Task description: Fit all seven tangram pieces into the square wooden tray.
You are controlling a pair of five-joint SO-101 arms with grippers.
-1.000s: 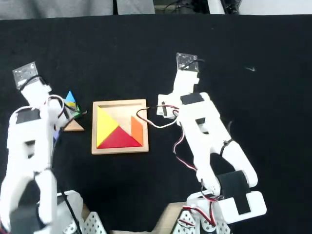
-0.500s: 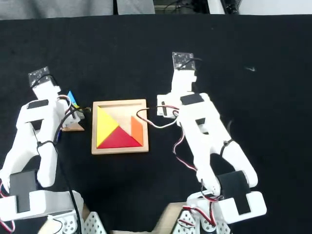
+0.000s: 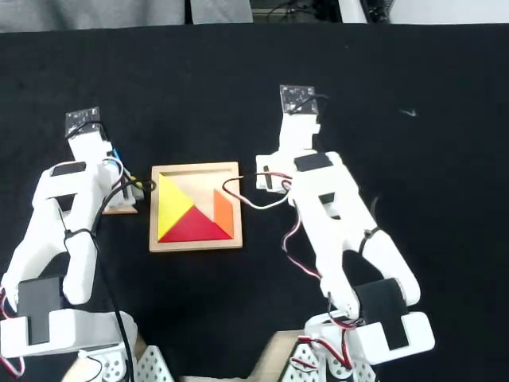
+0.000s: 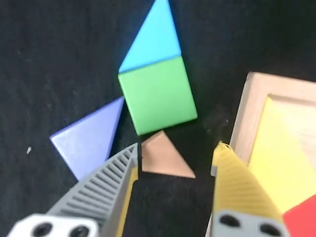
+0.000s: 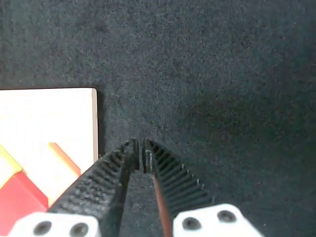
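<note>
The square wooden tray (image 3: pixel 196 245) holds a yellow triangle (image 3: pixel 171 208), a red triangle (image 3: pixel 195 228) and an orange piece (image 3: pixel 224 211). Just left of the tray, my left gripper (image 4: pixel 177 150) hangs open above the loose pieces, its fingers on either side of a small tan triangle (image 4: pixel 163 159). Beyond the tan triangle lie a green square (image 4: pixel 158 95), a light blue triangle (image 4: pixel 153 37) and a purple triangle (image 4: pixel 89 139). The tray's corner (image 4: pixel 247 111) sits beside the yellow finger. My right gripper (image 5: pixel 141 148) is shut on nothing, low over the cloth just right of the tray (image 5: pixel 49 111).
Black cloth covers the whole table (image 3: pixel 398 159). The right arm's white links and loose wires (image 3: pixel 262 199) stretch from the front edge to the tray's right side. Open cloth lies behind the tray and at the far right.
The left arm came down and slightly to the right, ending over the loose pieces and covering most of them in the high view. The right arm barely shifted.
</note>
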